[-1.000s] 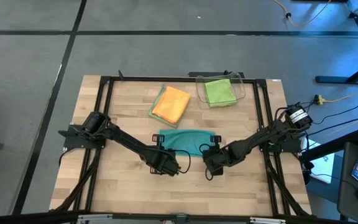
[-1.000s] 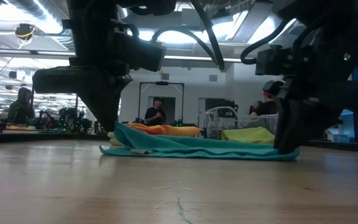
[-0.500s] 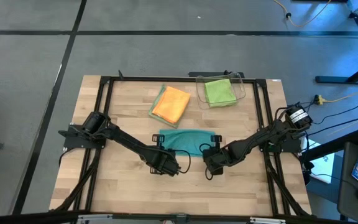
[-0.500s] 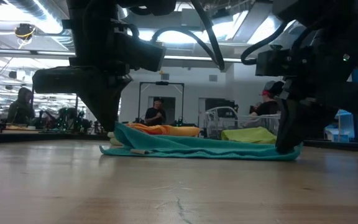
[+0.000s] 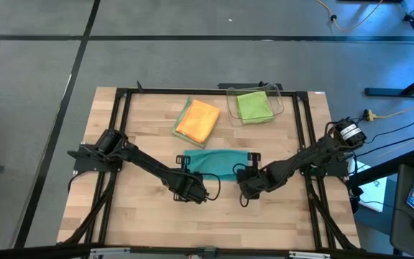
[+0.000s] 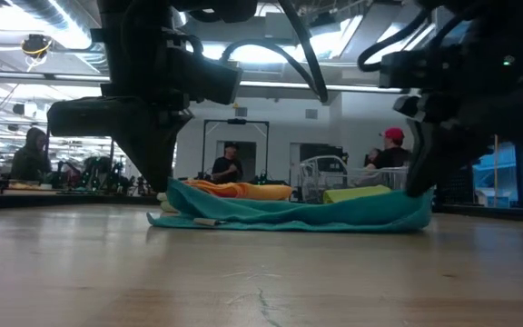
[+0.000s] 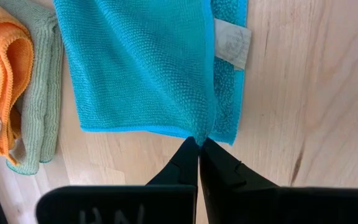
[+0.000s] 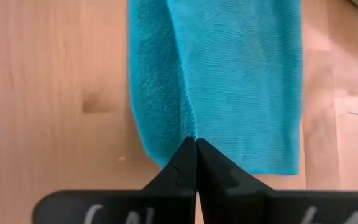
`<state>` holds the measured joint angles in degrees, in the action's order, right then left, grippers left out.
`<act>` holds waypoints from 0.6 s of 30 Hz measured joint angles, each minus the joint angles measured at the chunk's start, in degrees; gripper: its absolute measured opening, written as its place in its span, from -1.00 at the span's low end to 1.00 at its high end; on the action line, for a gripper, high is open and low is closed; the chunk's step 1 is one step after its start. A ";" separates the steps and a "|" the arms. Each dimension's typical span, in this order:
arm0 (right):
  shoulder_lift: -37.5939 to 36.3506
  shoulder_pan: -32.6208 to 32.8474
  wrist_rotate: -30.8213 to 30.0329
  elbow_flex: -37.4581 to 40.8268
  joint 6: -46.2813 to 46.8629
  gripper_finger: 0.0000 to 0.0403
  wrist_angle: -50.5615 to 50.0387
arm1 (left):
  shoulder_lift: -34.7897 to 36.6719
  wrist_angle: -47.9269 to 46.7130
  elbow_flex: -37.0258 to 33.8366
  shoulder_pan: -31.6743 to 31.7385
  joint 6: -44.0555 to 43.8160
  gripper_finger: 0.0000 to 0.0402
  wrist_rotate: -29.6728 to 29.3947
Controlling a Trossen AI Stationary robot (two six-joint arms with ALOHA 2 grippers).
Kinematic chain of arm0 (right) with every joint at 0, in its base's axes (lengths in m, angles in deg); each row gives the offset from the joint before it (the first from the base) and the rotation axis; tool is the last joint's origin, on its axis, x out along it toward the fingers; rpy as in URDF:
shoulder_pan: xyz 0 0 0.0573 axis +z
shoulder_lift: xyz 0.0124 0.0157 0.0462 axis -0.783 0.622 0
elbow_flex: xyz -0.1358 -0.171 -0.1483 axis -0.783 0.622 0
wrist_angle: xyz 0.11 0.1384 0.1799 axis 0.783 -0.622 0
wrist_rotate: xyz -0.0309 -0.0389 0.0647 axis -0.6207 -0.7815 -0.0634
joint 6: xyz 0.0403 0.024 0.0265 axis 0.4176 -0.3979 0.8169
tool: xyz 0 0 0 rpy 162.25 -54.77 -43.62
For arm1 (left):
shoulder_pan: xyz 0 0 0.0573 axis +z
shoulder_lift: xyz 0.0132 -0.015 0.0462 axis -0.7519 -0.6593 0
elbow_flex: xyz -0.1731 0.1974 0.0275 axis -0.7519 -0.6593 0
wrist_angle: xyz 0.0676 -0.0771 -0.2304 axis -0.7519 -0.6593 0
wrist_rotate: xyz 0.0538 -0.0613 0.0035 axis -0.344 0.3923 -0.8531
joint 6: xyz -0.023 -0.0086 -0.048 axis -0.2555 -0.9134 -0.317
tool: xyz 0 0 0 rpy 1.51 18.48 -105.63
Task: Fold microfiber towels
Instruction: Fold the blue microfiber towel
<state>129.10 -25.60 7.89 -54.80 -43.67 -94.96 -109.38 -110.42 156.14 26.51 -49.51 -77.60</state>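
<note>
The teal towel lies folded into a strip across the middle of the table. My left gripper is shut on its near edge at the left end, low over the table. At the strip's right end my right gripper is shut on the near edge too, a little above the wood. An orange towel rests on a sage green one at the far side. The lime green towel sits in the clear bin. My left gripper pinches the teal towel's near edge by the left corner between its two fingers, slanting down from the near side. A raised crease runs away from the fingertips; the rest lies on the table. My right gripper pinches the near edge by the right corner, slanting down from the near side. That end is lifted off the wood, with a ridge drawn up from the fingertips; one layer or several, I cannot tell.
The clear plastic bin stands at the far right. A black frame runs round the tabletop. Bare wood lies near of the teal towel. People show in the room behind.
My right gripper has risen a little off the table, and the teal towel's right end has come up with it. The left end and the middle of the towel stay where they were.
</note>
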 joint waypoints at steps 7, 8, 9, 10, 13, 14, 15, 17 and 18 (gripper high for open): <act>-0.35 1.44 -2.35 0.00 3.12 -1.00 -2.78 | 0.00 -0.46 0.00 -0.07 0.00 -1.00 0.00; -0.42 1.61 -2.33 0.00 3.17 -1.00 -3.13 | 0.00 -0.44 0.00 -0.07 0.00 -1.00 0.00; -0.49 1.81 -2.32 0.00 3.18 -1.00 -3.21 | 0.00 -0.44 0.00 -0.07 0.00 -1.00 0.00; -0.52 2.03 -2.32 0.00 3.18 -1.00 -2.99 | 0.00 -0.45 0.00 -0.07 0.00 -1.00 0.00; -0.63 2.51 -1.49 0.00 3.21 -1.00 -2.88 | 0.00 -0.44 0.00 -0.07 0.00 -1.00 0.04; -0.66 2.66 -1.06 -0.01 3.21 -1.00 -2.79 | 0.00 -0.44 0.00 -0.07 0.00 -1.00 0.33; -0.66 2.79 -0.68 -0.02 3.23 -1.00 -2.78 | 0.00 -0.44 0.00 -0.07 0.00 -1.00 0.82; -0.66 2.84 0.30 -0.02 3.30 -1.00 -2.72 | 0.00 -0.43 0.00 -0.07 0.20 -1.00 2.19; -0.66 2.86 0.84 -0.02 3.63 -1.00 -2.66 | 0.00 -0.40 0.00 -0.07 0.21 -1.00 2.84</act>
<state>128.44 -22.74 8.73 -54.82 -40.04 -97.62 -109.38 -110.83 156.14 26.45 -49.30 -74.77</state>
